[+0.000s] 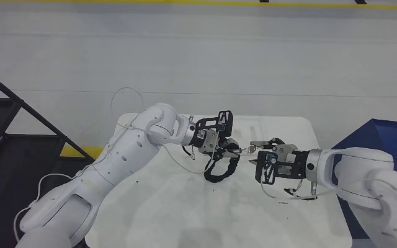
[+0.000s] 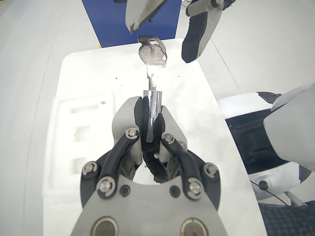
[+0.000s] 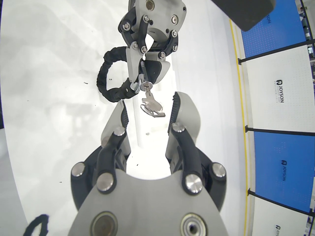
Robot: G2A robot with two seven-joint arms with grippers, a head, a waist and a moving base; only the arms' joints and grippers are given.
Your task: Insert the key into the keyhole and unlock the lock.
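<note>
left gripper [image 2: 149,104]: nearest the lens, clamped on the lock [image 2: 154,100] by its chrome barrel, held above the table [image 2: 221,148] so the keyhole [image 3: 147,84] end faces the other arm.
lock: pinched along the barrel, leaving the end face bare; black cable loop [image 3: 104,74] hanging off to one side, clear of the keyhole.
key [image 2: 152,55]: blade already seated in the keyhole, flat head and its ring sticking out in open air, gripped by nothing.
right gripper [image 3: 149,102]: fingers spread, one on each side of the key head, no contact visible; probably lined up to close on the flat head and turn it.
step in hand: insertion looks done, turning not yet; unlocked or not, cannot tell.
risk: a skewed pinch could drag the key out or twist the barrel in the left grip.
table: white, under both arms; white foam tray [image 2: 81,124] with cut-outs near one edge.
beyond: blue box [image 2: 103,13] past the table's far end.
</note>
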